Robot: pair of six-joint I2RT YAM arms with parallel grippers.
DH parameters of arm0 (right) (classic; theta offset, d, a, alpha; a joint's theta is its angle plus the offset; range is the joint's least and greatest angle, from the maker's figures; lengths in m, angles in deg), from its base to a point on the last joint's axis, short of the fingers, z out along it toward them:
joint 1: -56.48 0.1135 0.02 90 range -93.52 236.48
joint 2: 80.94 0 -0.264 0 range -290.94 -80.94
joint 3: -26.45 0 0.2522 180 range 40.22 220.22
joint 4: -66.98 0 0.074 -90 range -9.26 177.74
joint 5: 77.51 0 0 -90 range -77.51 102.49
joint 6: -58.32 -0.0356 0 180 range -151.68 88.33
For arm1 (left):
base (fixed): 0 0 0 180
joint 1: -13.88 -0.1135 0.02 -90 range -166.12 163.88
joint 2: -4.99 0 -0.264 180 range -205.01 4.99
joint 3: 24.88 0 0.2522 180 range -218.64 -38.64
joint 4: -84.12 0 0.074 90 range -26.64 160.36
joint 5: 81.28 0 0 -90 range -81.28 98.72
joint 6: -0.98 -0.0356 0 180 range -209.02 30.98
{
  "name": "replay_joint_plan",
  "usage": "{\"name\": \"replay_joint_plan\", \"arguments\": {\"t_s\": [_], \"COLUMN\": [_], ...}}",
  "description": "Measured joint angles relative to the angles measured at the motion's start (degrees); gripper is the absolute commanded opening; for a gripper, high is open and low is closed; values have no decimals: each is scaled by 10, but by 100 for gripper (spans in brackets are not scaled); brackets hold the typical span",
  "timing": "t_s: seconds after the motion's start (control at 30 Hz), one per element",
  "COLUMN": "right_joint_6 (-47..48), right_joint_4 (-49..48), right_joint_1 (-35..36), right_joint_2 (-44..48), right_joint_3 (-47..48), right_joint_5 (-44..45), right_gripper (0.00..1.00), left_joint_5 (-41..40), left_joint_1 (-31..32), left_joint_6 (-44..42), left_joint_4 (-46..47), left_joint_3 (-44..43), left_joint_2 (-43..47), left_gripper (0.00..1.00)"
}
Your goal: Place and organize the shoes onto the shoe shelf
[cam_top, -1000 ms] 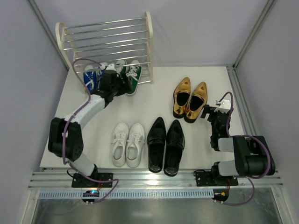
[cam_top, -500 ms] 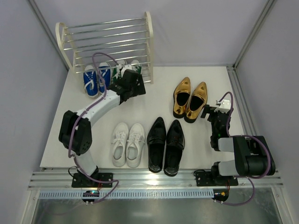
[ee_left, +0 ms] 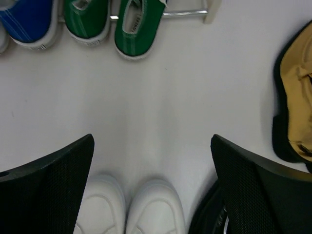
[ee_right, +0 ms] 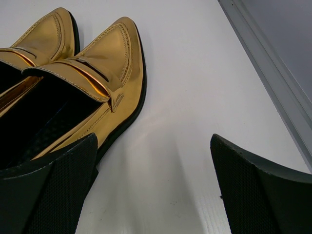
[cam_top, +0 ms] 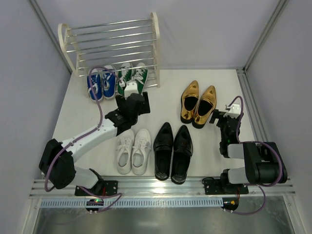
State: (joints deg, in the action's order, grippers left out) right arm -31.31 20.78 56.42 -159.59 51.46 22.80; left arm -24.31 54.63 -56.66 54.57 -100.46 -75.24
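The shoe shelf (cam_top: 112, 44) stands at the far left. Blue sneakers (cam_top: 100, 84) and green sneakers (cam_top: 134, 74) sit side by side at its foot, toes under the lowest rods. White sneakers (cam_top: 133, 150), black loafers (cam_top: 173, 152) and gold shoes (cam_top: 198, 103) stand on the table. My left gripper (cam_top: 130, 113) is open and empty, hovering over the toes of the white sneakers (ee_left: 146, 207), with the green sneakers (ee_left: 136, 24) ahead of it. My right gripper (cam_top: 218, 118) is open and empty just right of the gold shoes (ee_right: 97, 63).
An aluminium rail (ee_right: 273, 68) runs along the table's right edge, close to the right gripper. Grey walls enclose the left, back and right. In the left wrist view a gold shoe (ee_left: 297, 97) is at the right and a black loafer's toe (ee_left: 207, 219) at the bottom.
My left arm has drawn back from the green sneakers at the shelf towards the near side and now hangs above the white sneakers' toes. The right arm has not moved.
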Motion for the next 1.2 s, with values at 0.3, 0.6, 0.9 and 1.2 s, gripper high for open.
{"name": "replay_joint_plan", "arguments": {"t_s": [0.3, 0.6, 0.9, 1.2], "right_joint_6": [0, 0, 0, 0], "right_joint_4": [0, 0, 0, 0], "right_joint_1": [0, 0, 0, 0], "right_joint_2": [0, 0, 0, 0], "right_joint_3": [0, 0, 0, 0], "right_joint_5": [0, 0, 0, 0], "right_gripper": [97, 98, 98, 97], "left_joint_5": [-48, 14, 32, 12], "left_joint_1": [-54, -117, -137, -166], "left_joint_6": [-154, -247, -305, -340], "left_joint_4": [82, 62, 36, 66], "left_joint_3": [-112, -339, -373, -325], "left_joint_2": [-151, -361, -419, -405], "left_gripper": [100, 97, 94, 91]}}
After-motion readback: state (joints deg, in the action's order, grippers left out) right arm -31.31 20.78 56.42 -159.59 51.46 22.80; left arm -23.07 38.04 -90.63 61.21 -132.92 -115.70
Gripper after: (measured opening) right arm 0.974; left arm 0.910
